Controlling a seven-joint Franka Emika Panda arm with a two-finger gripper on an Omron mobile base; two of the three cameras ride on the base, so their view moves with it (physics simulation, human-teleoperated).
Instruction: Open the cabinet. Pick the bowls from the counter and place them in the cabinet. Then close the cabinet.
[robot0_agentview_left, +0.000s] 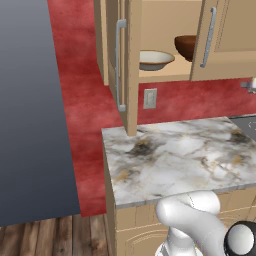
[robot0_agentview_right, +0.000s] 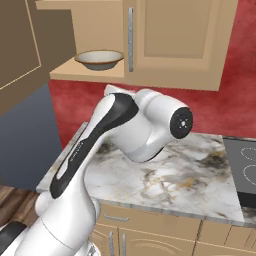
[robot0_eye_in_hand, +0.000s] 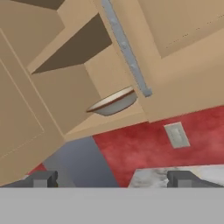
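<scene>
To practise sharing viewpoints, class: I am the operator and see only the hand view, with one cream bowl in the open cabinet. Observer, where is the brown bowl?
Observer: The brown bowl sits inside the cabinet, right of the cream bowl, partly hidden by the right door.
Operator: What lies at the counter's right end?
Observer: A dark stovetop adjoins the counter there.
Operator: And left of the counter?
Observer: A wooden plank floor below the red wall.
</scene>
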